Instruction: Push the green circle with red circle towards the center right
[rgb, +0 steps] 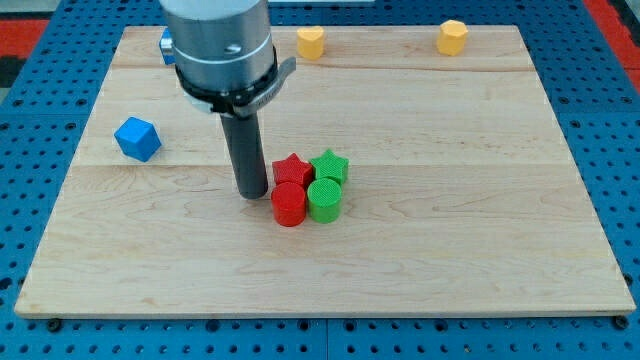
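No readable text anywhere in the view.

The pale wooden board, the blue perforated table beneath it, the grey metal arm housing and its straight dark rod carry no letters, numbers, brand marks or signs; the small coloured blocks clustered at the board's centre and those toward 10, 12 and 1 o'clock have plain faces with nothing legible.

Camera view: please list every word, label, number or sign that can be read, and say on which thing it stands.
None: no readable text shows on the light wooden board, the blue perforated table, the coloured blocks or the grey metal arm housing.
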